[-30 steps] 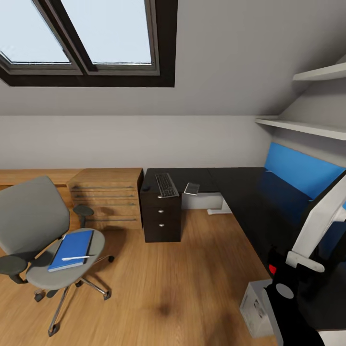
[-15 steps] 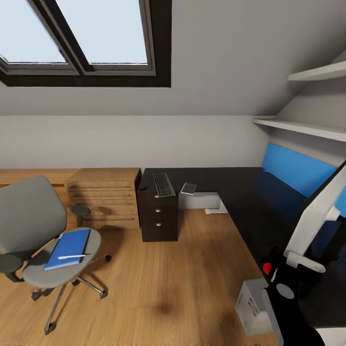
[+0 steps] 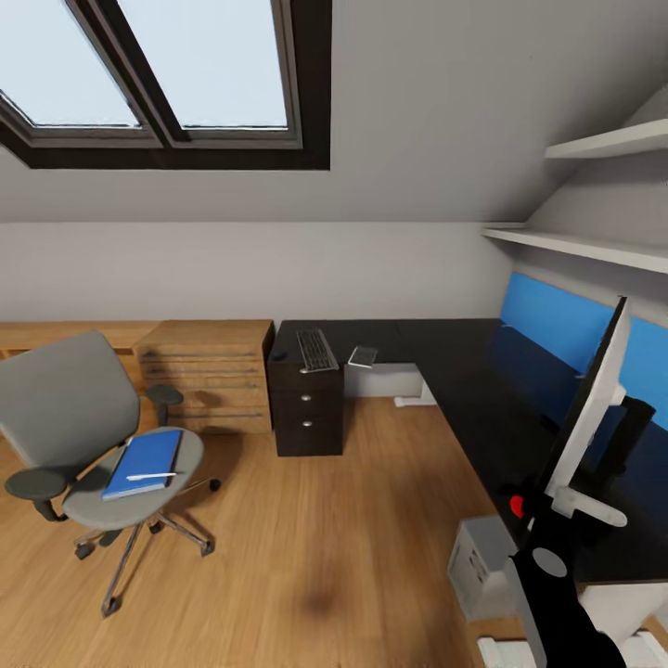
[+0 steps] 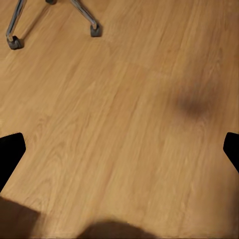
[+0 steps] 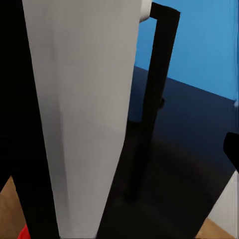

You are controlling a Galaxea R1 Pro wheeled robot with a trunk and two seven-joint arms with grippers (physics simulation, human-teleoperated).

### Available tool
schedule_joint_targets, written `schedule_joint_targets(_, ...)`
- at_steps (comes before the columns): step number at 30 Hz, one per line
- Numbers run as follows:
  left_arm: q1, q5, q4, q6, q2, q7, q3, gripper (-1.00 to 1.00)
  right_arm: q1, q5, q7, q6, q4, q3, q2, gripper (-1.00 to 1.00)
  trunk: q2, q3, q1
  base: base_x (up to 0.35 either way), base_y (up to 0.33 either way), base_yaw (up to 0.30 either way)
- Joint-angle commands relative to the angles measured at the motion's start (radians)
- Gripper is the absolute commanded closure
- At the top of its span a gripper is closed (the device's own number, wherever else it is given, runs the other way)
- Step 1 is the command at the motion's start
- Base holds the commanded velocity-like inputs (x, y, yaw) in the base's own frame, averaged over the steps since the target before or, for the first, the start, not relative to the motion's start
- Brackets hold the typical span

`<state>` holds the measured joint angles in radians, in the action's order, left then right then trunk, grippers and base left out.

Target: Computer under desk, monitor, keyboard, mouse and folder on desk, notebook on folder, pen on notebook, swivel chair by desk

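Monitor (image 5: 84,114) stands just beside right end effector (image 5: 119,164).

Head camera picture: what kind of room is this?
Probably a home office in an attic. A slanted ceiling with a skylight, a long black desk with a keyboard, and a swivel chair holding a blue folder suggest it.

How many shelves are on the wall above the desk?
2. The upper shelf is high on the right wall; the lower shelf is below it, just above the blue panel of the desk. More may be hidden beyond the picture's edge.
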<state>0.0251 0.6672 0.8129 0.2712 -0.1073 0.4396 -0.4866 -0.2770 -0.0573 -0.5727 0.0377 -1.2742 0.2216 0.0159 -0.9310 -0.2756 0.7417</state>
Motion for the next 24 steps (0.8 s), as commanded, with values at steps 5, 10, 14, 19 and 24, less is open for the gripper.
schedule_joint_targets(5,-0.001,0.01,0.002,0.006,-0.002,0.005,-0.006,-1.0,-0.001,-0.007,-0.002,0.004,-0.001,0.001,0.001,-1.0,-0.001,-0.001,0.0,-0.09,-0.004,0.0)
schedule_joint_targets(10,-0.001,0.01,0.002,0.006,-0.002,0.005,-0.006,-1.0,-0.001,-0.007,-0.001,0.004,-0.001,-0.002,0.001,-1.0,-0.001,-0.001,0.0,-0.146,-0.117,0.0)
schedule_joint_targets(14,-0.001,0.011,0.002,0.006,-0.002,0.005,-0.006,-1.0,-0.001,-0.007,-0.001,0.004,-0.001,-0.002,0.001,-1.0,-0.001,-0.001,0.0,-0.046,-0.054,0.0)
schedule_joint_targets(19,-0.001,0.011,0.002,0.006,-0.002,0.005,-0.006,-1.0,-0.001,-0.007,-0.001,0.004,-0.001,-0.004,0.001,-1.0,-0.001,-0.001,0.0,-0.064,-0.119,0.0)
schedule_joint_targets(24,-0.001,0.011,0.002,0.006,-0.002,0.005,-0.006,-1.0,-0.001,-0.007,-0.001,0.004,-0.001,-0.005,0.001,-1.0,-0.001,-0.001,0.0,-0.076,-0.018,0.0)
